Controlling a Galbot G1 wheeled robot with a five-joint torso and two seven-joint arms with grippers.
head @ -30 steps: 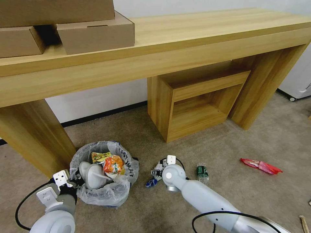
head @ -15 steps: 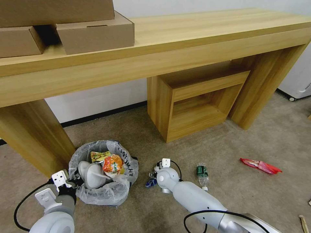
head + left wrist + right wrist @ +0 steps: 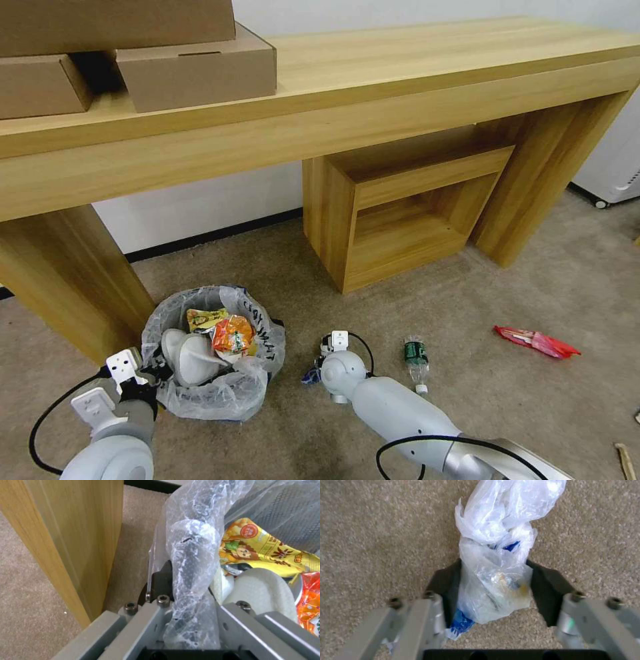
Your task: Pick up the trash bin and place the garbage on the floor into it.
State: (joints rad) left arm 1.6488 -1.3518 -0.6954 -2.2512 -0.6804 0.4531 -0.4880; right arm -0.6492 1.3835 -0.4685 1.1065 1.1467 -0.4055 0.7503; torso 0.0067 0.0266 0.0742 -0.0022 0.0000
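Observation:
The trash bin, lined with a crinkly bag, stands on the floor beside the table leg and holds slippers and wrappers. My left gripper is shut on the bin's bagged rim; one dark finger shows outside it. To the bin's right, my right gripper is down at the carpet. In the right wrist view, the right gripper is closing on a clear plastic wrapper with blue print, which touches both pads. More garbage lies further right: a green-label bottle and a red wrapper.
A long wooden table carrying cardboard boxes spans the back, with its leg close to the bin. A wooden cubby stands under the table. A wooden stick lies at the right edge of the carpet.
My right arm has slid left and down toward the blue-printed wrapper, which stayed in place. The bin and my left gripper have hardly moved.

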